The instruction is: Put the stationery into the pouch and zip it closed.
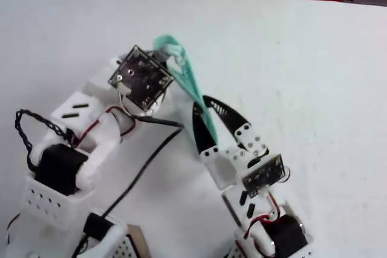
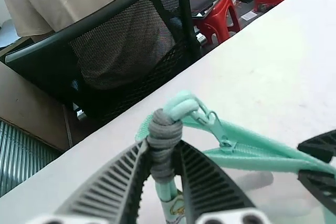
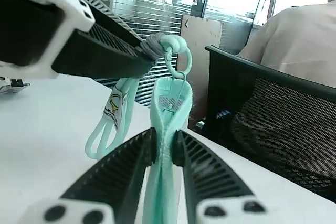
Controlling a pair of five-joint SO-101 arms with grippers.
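At 5 o'clock on the tabletop point(image 1: 314, 64), the right pincer point(image 3: 165, 136) is clenched on the mint-green pouch point(image 1: 187, 77), pinching its thin body. The pouch stretches taut between both arms, its long axis running from 5 toward 11 o'clock. At that far end, the left pincer point(image 2: 163, 148) grips the grey-wrapped pull cord point(image 2: 160, 124).

You will find no word, number or sign here that can be read. The only print is a small yellow mark on the tag point(image 3: 112, 109) hanging from the mint strap point(image 3: 103, 139) of the pouch point(image 3: 169, 103), and it is too small to make out. The same tag point(image 2: 176, 211) is just as unreadable in the left wrist view.
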